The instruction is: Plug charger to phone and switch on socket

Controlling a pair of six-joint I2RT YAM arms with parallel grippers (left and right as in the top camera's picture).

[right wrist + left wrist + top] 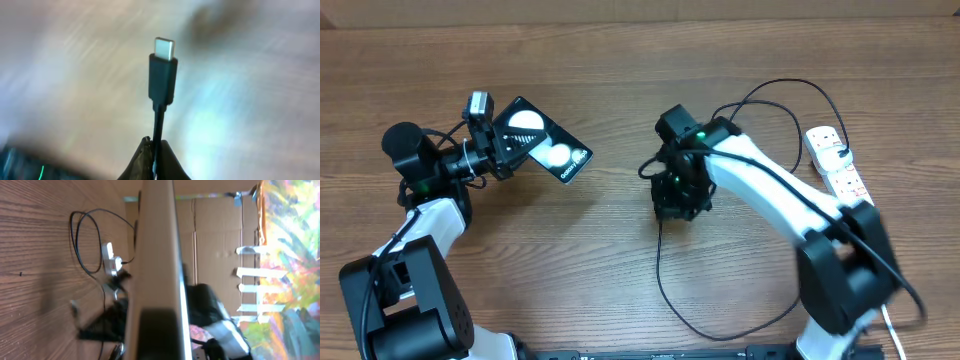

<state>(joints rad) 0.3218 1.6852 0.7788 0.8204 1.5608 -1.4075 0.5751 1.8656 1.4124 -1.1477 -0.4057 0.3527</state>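
Observation:
The black glossy phone [545,142] with two round white reflections is held off the table by my left gripper [500,148], shut on its left end. In the left wrist view the phone [157,270] shows edge-on, filling the middle. My right gripper [678,195] is at the table's centre, shut on the thin black charger cable [665,280]. In the right wrist view the fingertips [156,150] pinch the cable just below its connector tip [163,70], which points upward. The white socket strip [837,160] lies at the right, with the charger's white plug [842,152] in it.
The charger cable loops behind the right arm [790,95] and down toward the front edge. The socket strip and cable loop also show in the left wrist view [111,260]. Cardboard wall and coloured cloth [290,255] lie beyond the table.

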